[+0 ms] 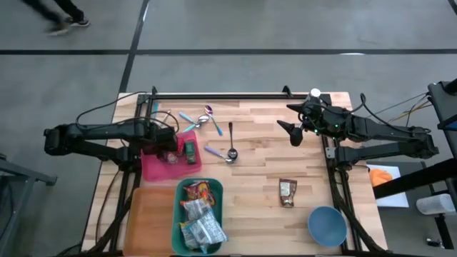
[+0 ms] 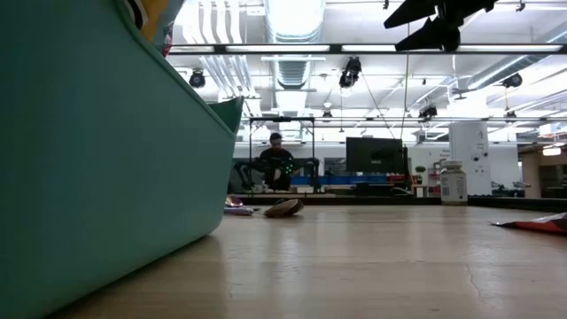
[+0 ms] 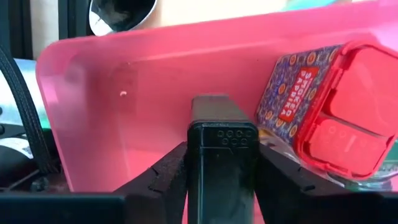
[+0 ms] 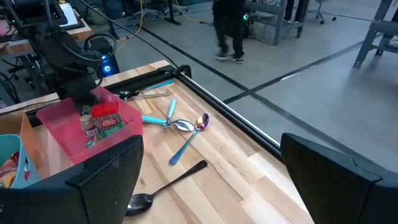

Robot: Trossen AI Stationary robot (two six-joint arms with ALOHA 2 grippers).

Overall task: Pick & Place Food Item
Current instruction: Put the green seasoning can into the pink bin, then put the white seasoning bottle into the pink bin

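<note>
Left end effector (image 1: 170, 146) inside pink bin (image 1: 153, 168), grip state unclear; spice jar (image 1: 190, 151) just right of it. Right end effector (image 1: 293, 133) released, well apart.

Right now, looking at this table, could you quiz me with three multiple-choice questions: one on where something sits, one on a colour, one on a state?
1. Where is the spice jar?
A. pink bin
B. blue bowl
C. bare wood

2. What colour is the bin of snack packets?
A. yellow
B. teal
C. black

3. How is the right tool?
A. clamped on a spoon
B. open, holding nothing
C. inside the bowl

Answers: 1 A, the jar lies in the pink bin. 2 B, its walls are teal. 3 B, its fingers stand wide apart above the table.
</note>
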